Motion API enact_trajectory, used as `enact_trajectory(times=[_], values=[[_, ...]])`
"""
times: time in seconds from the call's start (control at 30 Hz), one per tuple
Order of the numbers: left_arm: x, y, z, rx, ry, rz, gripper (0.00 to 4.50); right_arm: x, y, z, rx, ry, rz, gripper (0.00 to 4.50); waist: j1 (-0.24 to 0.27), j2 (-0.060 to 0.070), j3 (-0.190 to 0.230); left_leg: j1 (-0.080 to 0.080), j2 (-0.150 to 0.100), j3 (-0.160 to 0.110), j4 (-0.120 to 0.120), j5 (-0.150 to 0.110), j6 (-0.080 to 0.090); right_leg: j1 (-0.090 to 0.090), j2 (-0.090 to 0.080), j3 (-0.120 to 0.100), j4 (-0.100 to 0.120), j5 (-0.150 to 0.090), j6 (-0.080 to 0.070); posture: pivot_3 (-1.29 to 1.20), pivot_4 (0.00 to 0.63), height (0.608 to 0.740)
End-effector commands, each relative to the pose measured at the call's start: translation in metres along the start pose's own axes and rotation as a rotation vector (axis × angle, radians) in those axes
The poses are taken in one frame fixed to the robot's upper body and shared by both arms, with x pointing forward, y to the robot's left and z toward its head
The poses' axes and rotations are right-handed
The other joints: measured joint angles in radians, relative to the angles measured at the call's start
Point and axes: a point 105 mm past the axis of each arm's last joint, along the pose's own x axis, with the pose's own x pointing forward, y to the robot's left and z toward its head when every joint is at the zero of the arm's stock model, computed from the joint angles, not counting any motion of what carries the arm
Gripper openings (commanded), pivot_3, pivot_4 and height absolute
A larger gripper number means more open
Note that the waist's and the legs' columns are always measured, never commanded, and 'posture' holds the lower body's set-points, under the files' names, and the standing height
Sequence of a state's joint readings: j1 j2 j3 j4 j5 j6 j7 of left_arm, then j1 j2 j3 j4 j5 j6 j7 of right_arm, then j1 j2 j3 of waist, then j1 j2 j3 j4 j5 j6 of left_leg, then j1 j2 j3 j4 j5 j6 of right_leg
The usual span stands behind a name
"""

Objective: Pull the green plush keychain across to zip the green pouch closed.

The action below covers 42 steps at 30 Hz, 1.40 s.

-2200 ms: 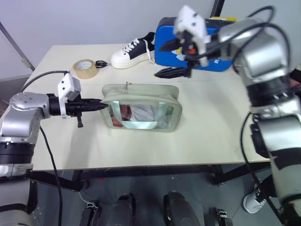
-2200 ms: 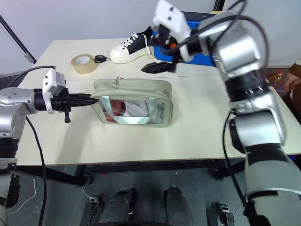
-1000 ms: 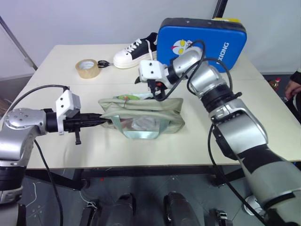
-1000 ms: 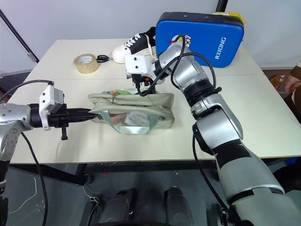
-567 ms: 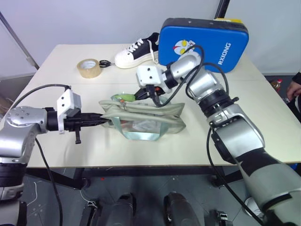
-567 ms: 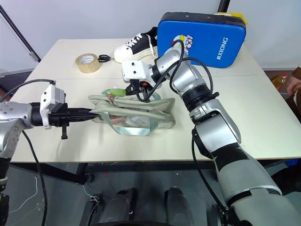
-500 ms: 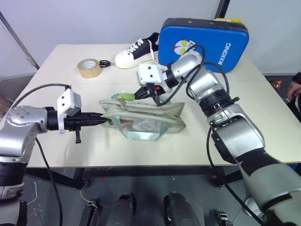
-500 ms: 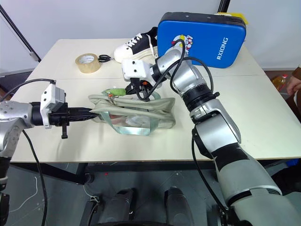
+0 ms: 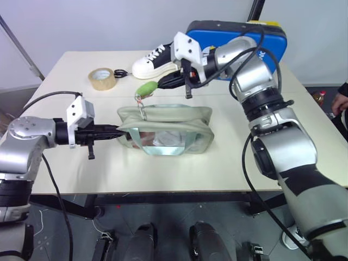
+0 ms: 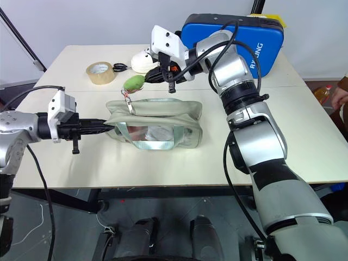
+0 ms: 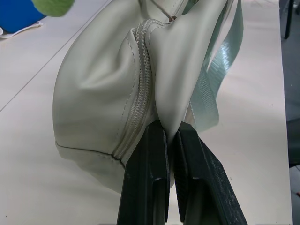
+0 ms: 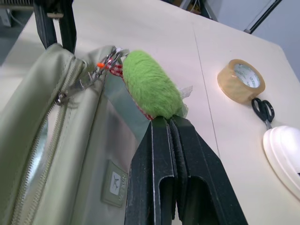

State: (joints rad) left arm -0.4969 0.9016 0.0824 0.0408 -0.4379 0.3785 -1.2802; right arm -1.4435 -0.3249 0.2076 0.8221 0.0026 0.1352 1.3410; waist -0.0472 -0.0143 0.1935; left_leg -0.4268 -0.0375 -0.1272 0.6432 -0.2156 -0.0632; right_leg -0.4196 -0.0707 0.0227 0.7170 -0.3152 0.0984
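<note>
The green pouch [image 9: 168,130] lies in the middle of the table, its clear window facing me and its top open along the zipper [image 12: 35,154]. My left gripper [image 9: 117,132] is shut on the fabric at the pouch's left end [image 11: 171,133]. The green plush keychain [image 9: 145,87] hangs in the air above the pouch's left end. My right gripper [image 12: 164,121] is shut on one end of it [image 12: 150,84]. A short metal chain [image 9: 142,107] runs taut from the plush down to the zipper pull at the left end of the pouch.
A tape roll [image 9: 101,79] and scissors [image 9: 118,73] lie at the back left. A white and black shoe [image 9: 155,61] and a blue padded case [image 10: 272,32] stand behind my right arm. A person's hand [image 9: 341,100] shows at the right edge.
My right gripper shut on the plush at the pouch top, then rose with it, drawing the chain taut. The left gripper kept its hold on the pouch's end.
</note>
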Motion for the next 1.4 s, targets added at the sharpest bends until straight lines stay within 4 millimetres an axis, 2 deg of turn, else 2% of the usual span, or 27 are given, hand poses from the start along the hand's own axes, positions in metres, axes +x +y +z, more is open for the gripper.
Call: enact_trajectory(times=[0.03,0.1,0.23,0.4,0.5,0.63,0.7,0.83,1.1,1.23,1.33,1.4], values=[[0.005,0.004,-0.005,-0.082,0.029,0.014,0.00,-0.011,-0.001,0.036,-0.101,-0.087,-0.021,0.04,0.001,0.000,0.000,0.000,0.000,0.000,0.000,0.000,0.000,0.000,0.000,0.000,0.000,0.000,0.000,0.00,0.150,0.695],[0.006,0.005,-0.004,-0.109,0.033,0.011,0.00,-0.013,0.000,0.037,-0.144,-0.070,-0.039,0.04,0.000,0.000,0.000,0.000,0.000,0.000,0.000,0.000,0.000,0.000,0.000,0.000,0.000,0.000,0.000,0.00,0.150,0.695],[0.009,0.007,-0.002,-0.139,0.027,0.012,0.00,-0.017,-0.001,0.025,-0.266,0.033,-0.134,0.04,0.002,0.000,0.000,0.000,0.000,0.000,0.000,0.000,0.000,0.000,0.000,0.000,0.000,0.000,0.000,0.00,0.150,0.695],[0.011,0.010,0.001,-0.160,0.020,0.016,0.00,-0.022,0.006,0.009,-0.332,0.118,-0.159,0.04,0.001,0.000,0.000,0.000,0.000,0.000,0.000,0.000,0.000,0.000,0.000,0.000,0.000,0.000,0.000,0.00,0.150,0.695],[0.014,0.014,0.003,-0.177,0.007,0.031,0.00,-0.026,0.013,0.014,-0.330,0.097,-0.159,0.04,0.001,0.000,0.000,0.000,0.000,0.000,0.000,0.000,0.000,0.000,0.000,0.000,0.000,0.000,0.000,0.00,0.150,0.695],[0.018,0.016,0.002,-0.181,0.015,0.030,0.00,-0.027,0.023,0.036,-0.312,0.014,-0.156,0.04,0.002,0.000,0.000,0.000,0.000,0.000,0.000,0.000,0.000,0.000,0.000,0.000,0.000,0.000,0.000,0.00,0.150,0.695],[0.020,0.018,0.003,-0.184,0.015,0.034,0.00,-0.027,0.030,0.038,-0.303,-0.001,-0.133,0.04,0.004,0.000,0.000,0.000,0.000,0.000,0.000,0.000,0.000,0.000,0.000,0.000,0.000,0.000,0.000,0.00,0.150,0.695],[0.024,0.020,0.005,-0.183,0.008,0.033,0.00,-0.023,0.037,0.023,-0.281,0.038,-0.127,0.04,0.007,0.000,0.000,0.000,0.000,-0.003,0.002,0.000,0.000,0.004,0.000,-0.003,-0.002,0.000,0.000,0.00,0.150,0.695],[0.024,0.020,0.006,-0.182,0.007,0.032,0.00,-0.021,0.035,0.000,-0.303,0.149,-0.171,0.04,0.005,0.000,0.000,0.001,-0.001,-0.004,0.001,0.000,0.000,0.005,-0.001,-0.004,-0.004,0.000,0.000,0.00,0.150,0.695],[0.023,0.019,0.007,-0.177,0.007,0.031,0.00,-0.025,0.039,0.000,-0.321,0.150,-0.156,0.04,0.006,0.000,0.000,0.001,-0.001,-0.005,0.001,0.000,0.000,0.006,-0.001,-0.004,-0.005,0.000,0.000,0.00,0.150,0.695],[0.023,0.019,0.007,-0.175,0.006,0.029,0.00,-0.029,0.040,-0.001,-0.306,0.163,-0.149,0.88,0.004,0.000,0.000,0.001,-0.001,-0.005,0.001,0.000,0.000,0.006,-0.001,-0.005,-0.006,0.000,0.000,0.00,0.150,0.695],[0.023,0.019,0.008,-0.171,0.004,0.027,0.00,-0.032,0.040,0.000,-0.307,0.166,-0.148,1.86,0.005,0.000,0.000,0.001,-0.001,-0.005,0.000,0.000,0.000,0.007,-0.001,-0.005,-0.006,0.000,0.000,0.00,0.150,0.695]])
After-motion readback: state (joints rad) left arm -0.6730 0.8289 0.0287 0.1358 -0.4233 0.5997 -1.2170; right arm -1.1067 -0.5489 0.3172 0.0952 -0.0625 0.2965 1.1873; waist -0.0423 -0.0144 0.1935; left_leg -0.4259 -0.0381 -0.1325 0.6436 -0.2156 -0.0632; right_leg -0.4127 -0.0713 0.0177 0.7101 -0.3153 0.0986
